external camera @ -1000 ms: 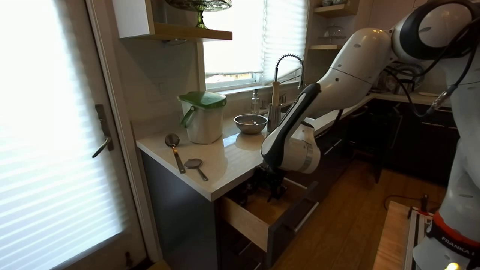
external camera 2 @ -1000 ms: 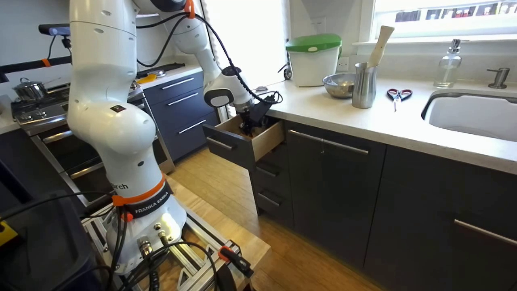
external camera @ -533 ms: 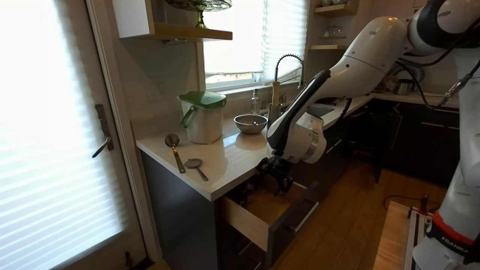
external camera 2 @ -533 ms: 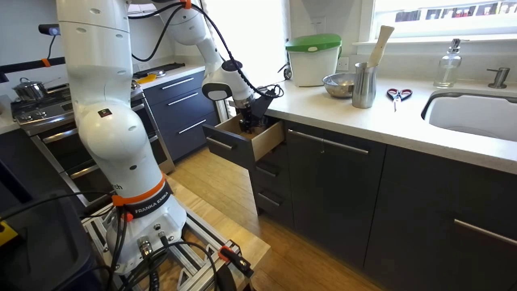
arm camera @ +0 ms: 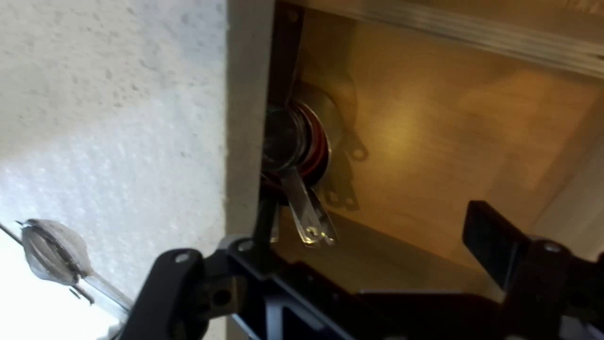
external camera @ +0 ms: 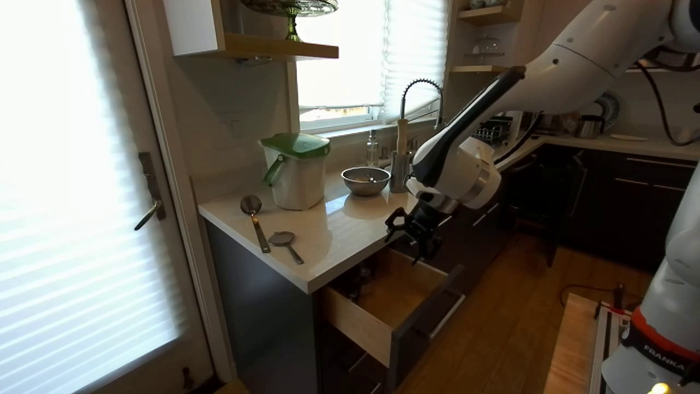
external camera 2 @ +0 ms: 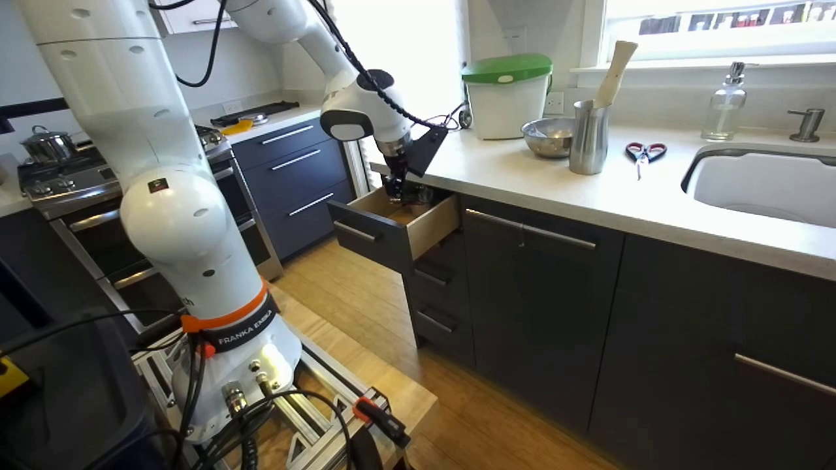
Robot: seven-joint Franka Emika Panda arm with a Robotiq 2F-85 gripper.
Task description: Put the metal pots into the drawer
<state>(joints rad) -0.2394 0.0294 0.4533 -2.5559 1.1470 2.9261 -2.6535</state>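
The counter [external camera 2: 499, 166] bears bowl [external camera 2: 547, 141], bucket [external camera 2: 507, 108], utensils [external camera: 282, 238], scissors [external camera 2: 643, 157]

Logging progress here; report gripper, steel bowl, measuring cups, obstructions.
Gripper open, above open drawer. Steel bowl on counter; measuring cups nested in drawer. Steel utensil holder beside bowl may crowd grasp.

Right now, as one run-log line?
gripper: open, empty, over drawer | drawer: open, small metal pots inside | steel bowl: on counter near green-lidded bin, not yet in drawer

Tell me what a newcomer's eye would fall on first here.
Probably the big white robot arm, its black gripper open above the pulled-out drawer. Next, likely the bright green-lidded bin on the counter, with a shiny metal bowl beside it.
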